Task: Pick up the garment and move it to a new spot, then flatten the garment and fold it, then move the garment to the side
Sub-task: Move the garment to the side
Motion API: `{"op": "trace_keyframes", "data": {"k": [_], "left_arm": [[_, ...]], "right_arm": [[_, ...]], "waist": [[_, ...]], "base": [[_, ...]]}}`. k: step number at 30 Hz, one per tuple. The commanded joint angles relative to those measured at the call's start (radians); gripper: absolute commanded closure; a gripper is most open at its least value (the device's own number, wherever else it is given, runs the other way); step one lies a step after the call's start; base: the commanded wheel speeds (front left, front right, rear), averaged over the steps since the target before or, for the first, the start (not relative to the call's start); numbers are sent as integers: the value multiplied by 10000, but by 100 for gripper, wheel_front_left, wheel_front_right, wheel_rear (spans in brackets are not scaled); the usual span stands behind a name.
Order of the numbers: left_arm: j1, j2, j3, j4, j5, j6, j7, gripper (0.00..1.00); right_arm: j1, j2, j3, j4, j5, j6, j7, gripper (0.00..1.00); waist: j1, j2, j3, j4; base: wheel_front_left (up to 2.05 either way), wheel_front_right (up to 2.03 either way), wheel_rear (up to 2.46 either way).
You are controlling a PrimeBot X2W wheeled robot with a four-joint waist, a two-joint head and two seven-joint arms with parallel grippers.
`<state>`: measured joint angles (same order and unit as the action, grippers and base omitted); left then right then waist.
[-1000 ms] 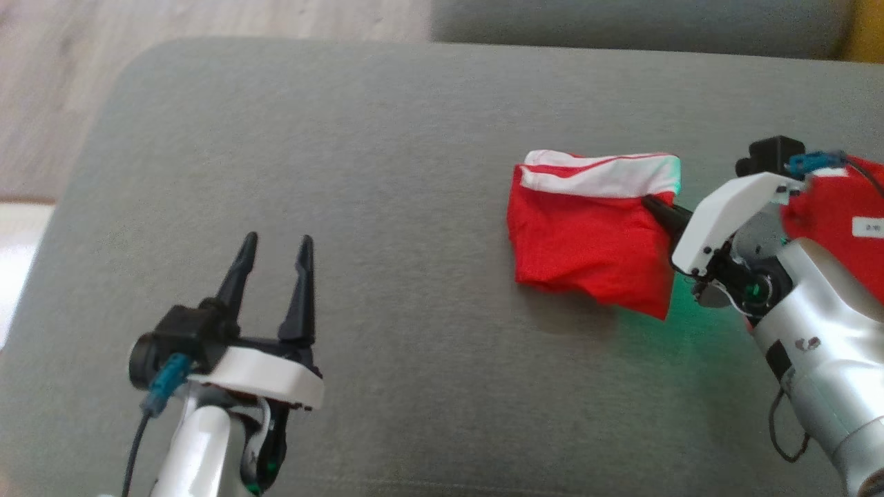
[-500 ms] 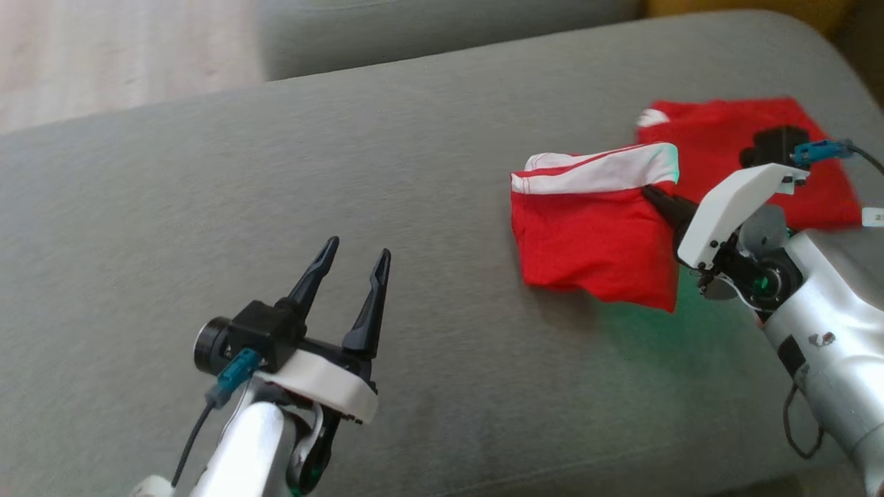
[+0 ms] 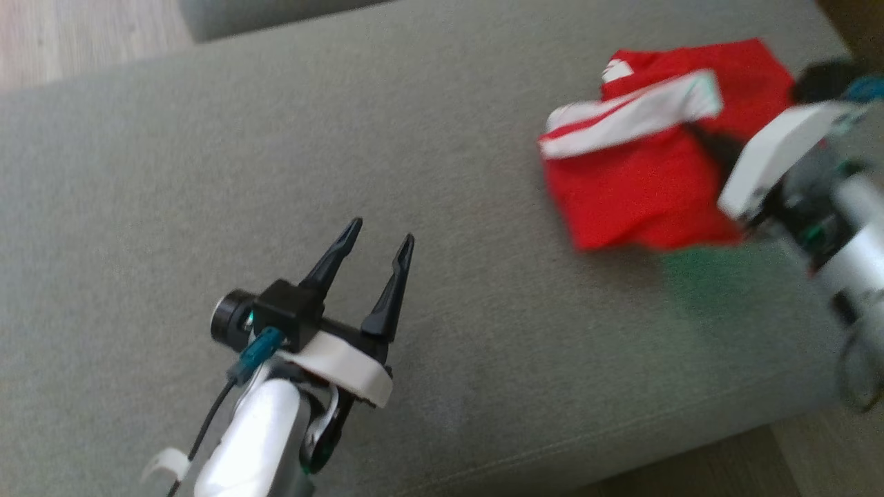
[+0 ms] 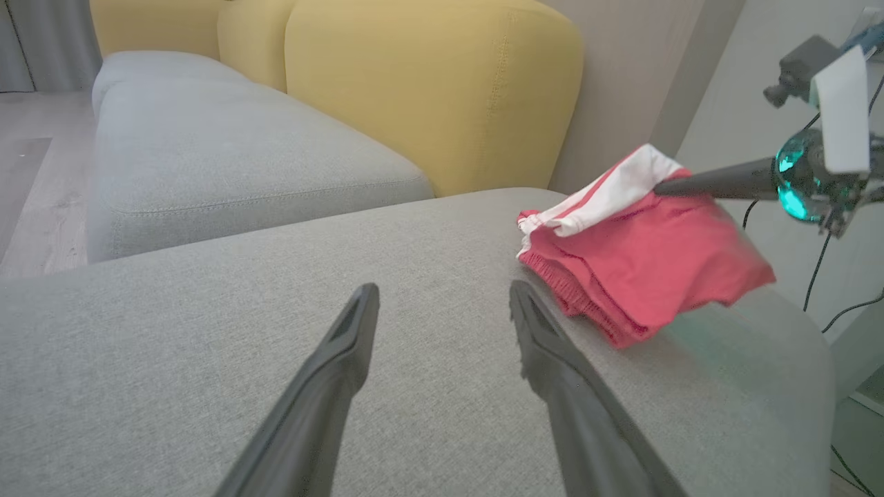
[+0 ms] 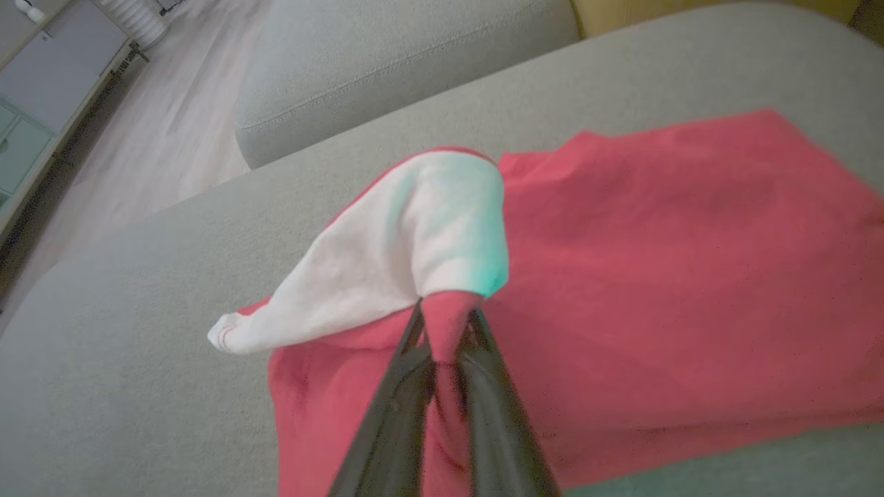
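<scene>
The folded red garment (image 3: 635, 200) hangs by one edge pinched in the right hand (image 5: 447, 310), low over the cushion (image 3: 345, 138). That small grip may slip and spill the folds onto the red cloth (image 3: 753, 69) beyond; the left hand (image 3: 382, 231) stands spread, empty.

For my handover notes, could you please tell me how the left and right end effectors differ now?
The left end effector is open and empty; the right end effector is shut on the red garment. The left hangs over bare grey cushion; the right is by the cushion's right end. Both have two long dark fingers.
</scene>
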<state>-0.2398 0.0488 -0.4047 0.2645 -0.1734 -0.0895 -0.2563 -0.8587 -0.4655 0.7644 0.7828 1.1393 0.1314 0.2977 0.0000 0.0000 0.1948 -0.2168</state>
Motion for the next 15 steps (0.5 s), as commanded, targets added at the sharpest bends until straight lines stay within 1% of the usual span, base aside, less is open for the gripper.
{"op": "trace_keyframes", "data": {"k": [1, 7, 10, 15], "left_arm": [[-528, 78, 286, -255, 129, -48, -55, 0], [-909, 170, 157, -137, 246, -81, -55, 0], [-1001, 221, 151, -113, 272, -64, -55, 0], [-1132, 230, 158, -128, 251, -29, -55, 0]], "right_arm": [[-608, -395, 1, -326, -73, -7, -92, 100], [-1633, -1618, 293, -100, -196, -7, -11, 100], [-1954, -2156, 483, 253, -393, -7, 166, 100], [-2155, -2702, 857, 1176, -921, -7, 407, 100]], "waist": [[0, 0, 462, 311], [0, 0, 1395, 961], [0, 0, 1696, 1192], [0, 0, 1985, 1490]], "base": [[0, 0, 0], [0, 0, 0], [0, 0, 0], [0, 0, 0]]}}
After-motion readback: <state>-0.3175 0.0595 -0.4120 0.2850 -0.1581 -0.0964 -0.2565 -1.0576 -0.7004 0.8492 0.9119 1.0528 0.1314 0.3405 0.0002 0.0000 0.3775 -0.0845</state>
